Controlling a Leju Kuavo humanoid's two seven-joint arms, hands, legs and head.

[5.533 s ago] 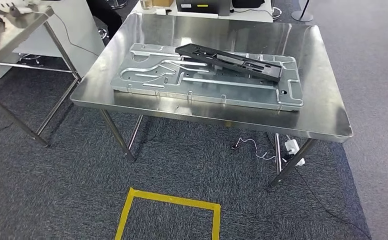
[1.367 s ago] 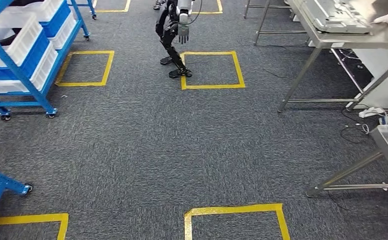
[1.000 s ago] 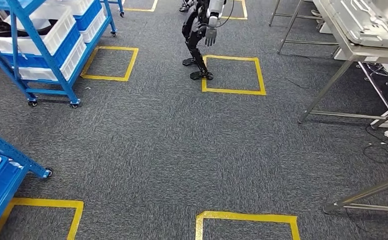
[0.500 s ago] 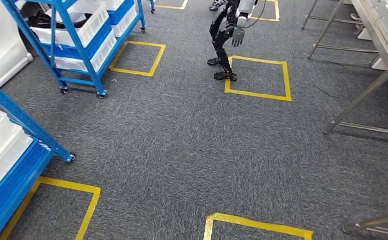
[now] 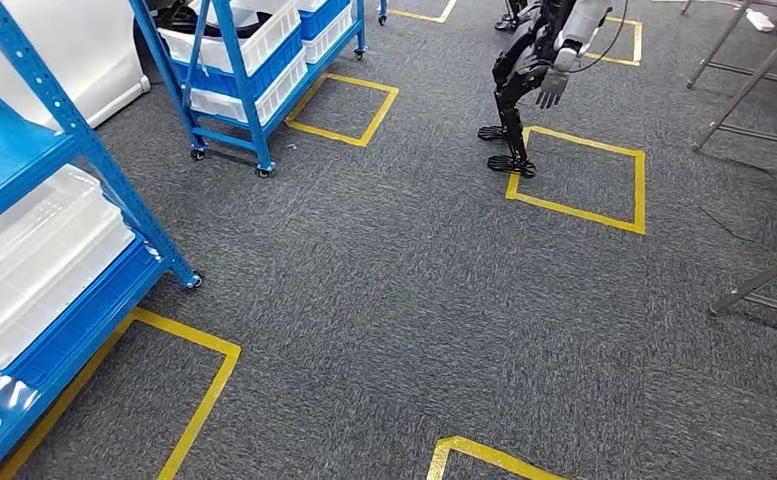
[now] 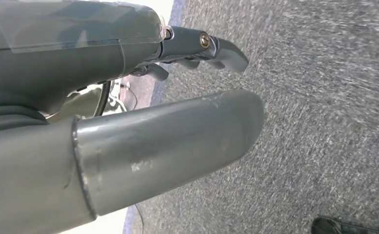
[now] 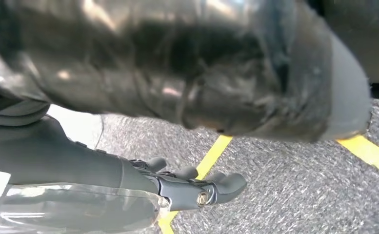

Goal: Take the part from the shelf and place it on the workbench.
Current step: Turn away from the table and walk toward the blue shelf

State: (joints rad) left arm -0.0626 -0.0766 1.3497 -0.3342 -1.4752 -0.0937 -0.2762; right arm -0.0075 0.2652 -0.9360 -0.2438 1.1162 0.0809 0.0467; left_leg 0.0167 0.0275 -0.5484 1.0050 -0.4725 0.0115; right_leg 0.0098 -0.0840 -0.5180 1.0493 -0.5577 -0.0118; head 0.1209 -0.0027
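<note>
Grey carpet [image 5: 394, 300] marked with yellow tape squares [image 5: 576, 180] is lying ahead in the head view. A blue shelf [image 5: 59, 230] holding white bins is standing at the near left, and a second blue shelf [image 5: 254, 60] with bins is standing farther back. Another robot [image 5: 534, 80] is standing beside a yellow square. The left robot hand [image 6: 143, 141] is hanging over the carpet, fingers straight and apart, holding nothing. The right robot hand [image 7: 177, 187] is likewise holding nothing. Where the part is lying cannot be told.

Left hand [image 6: 177, 97] and right hand [image 7: 177, 185] hang empty, fingers loosely extended.
</note>
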